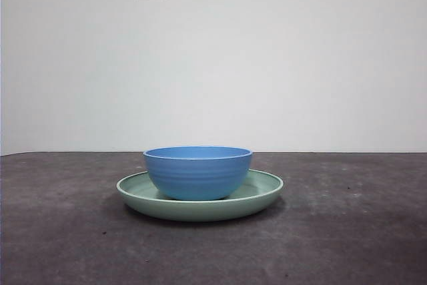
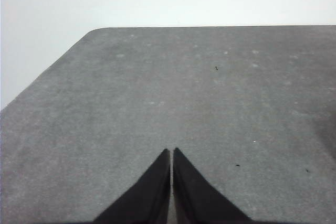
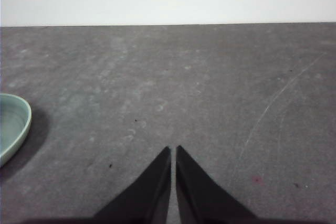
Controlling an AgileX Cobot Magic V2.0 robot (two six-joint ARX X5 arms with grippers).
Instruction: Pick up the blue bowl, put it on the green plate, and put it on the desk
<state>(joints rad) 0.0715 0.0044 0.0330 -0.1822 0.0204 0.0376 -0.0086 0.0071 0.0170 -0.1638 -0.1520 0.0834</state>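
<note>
Blue bowl [image 1: 197, 173] upright on green plate [image 1: 263, 191], hands apart.

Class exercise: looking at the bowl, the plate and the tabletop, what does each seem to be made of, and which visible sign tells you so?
Blue bowl: probably glazed ceramic or hard plastic; glossy, with faint ridges round its wall. Green plate: likely the same sort of material; smooth, shiny, pale green, raised rim. Desk: a matte, mottled grey-brown surface, perhaps laminate or stone-look board; no shine, scattered specks and scratches.
</note>
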